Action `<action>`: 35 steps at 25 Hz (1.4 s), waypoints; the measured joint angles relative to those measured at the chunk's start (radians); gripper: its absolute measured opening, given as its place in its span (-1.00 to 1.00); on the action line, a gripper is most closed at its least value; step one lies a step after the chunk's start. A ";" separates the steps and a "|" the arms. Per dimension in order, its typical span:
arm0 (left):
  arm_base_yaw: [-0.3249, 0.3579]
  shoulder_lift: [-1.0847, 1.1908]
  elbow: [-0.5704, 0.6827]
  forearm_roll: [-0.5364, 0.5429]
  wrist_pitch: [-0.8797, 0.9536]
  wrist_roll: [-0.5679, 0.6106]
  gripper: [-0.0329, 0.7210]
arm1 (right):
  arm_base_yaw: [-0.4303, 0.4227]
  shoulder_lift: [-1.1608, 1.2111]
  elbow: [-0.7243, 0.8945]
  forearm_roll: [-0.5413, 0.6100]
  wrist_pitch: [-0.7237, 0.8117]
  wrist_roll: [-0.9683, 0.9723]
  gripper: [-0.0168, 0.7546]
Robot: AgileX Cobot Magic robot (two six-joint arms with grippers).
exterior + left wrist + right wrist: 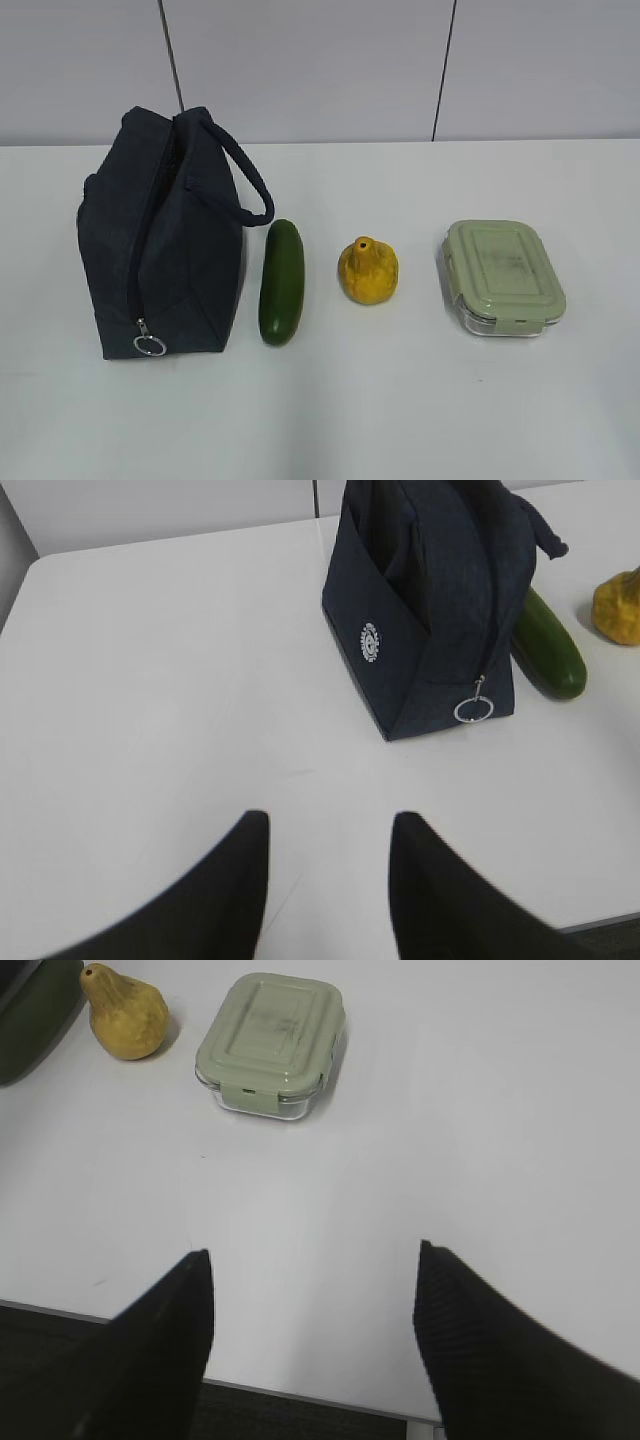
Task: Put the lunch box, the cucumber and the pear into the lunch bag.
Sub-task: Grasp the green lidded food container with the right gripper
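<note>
Bag is zipped shut: hold it steady and draw the ring pull first. Both grippers' fingers are open, empty, near the worktop edge.

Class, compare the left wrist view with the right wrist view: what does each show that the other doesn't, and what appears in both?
Only the left wrist view shows the lunch bag with its silver ring pull, and the open left claw. Only the right wrist view shows the lunch box with its green lid on, and the open right claw. Both show the pear, the cucumber and the white table.
</note>
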 joint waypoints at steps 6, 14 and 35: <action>0.000 0.000 0.000 0.000 0.000 0.000 -0.27 | 0.000 0.000 0.000 0.000 0.000 0.000 0.33; 0.000 0.000 0.000 0.000 0.000 0.000 -0.27 | 0.000 0.027 -0.024 0.000 -0.021 0.053 0.33; 0.000 0.000 0.000 0.000 0.000 0.000 -0.27 | 0.002 0.788 -0.293 -0.014 -0.266 0.149 0.33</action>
